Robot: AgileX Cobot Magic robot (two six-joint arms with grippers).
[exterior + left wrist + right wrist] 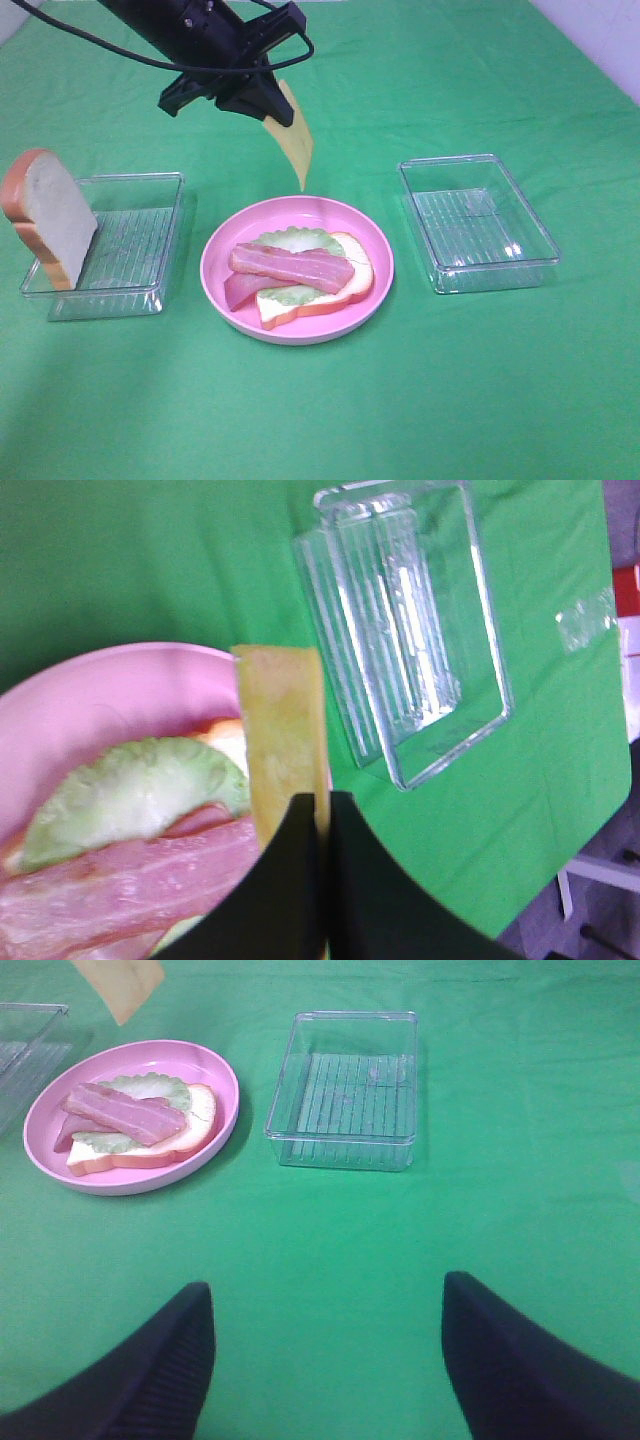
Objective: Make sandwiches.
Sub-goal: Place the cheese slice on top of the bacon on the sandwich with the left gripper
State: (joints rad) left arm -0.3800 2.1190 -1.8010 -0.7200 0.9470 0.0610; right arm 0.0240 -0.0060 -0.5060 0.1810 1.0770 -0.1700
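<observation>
Tally, all views. We count two bread slices: one upright slice (50, 215) and one flat slice (357, 268). We log one lettuce leaf (297, 240). We count two meat strips: an upper strip (295, 266) and a lower strip (243, 289). One cheese slice (295, 145). One pink plate (215, 262). Two clear trays: a left tray (110, 298) and a right tray (480, 225). Two grippers by our count: the left gripper (272, 108) and the right gripper (325, 1360). We enter one green cloth (320, 420).
</observation>
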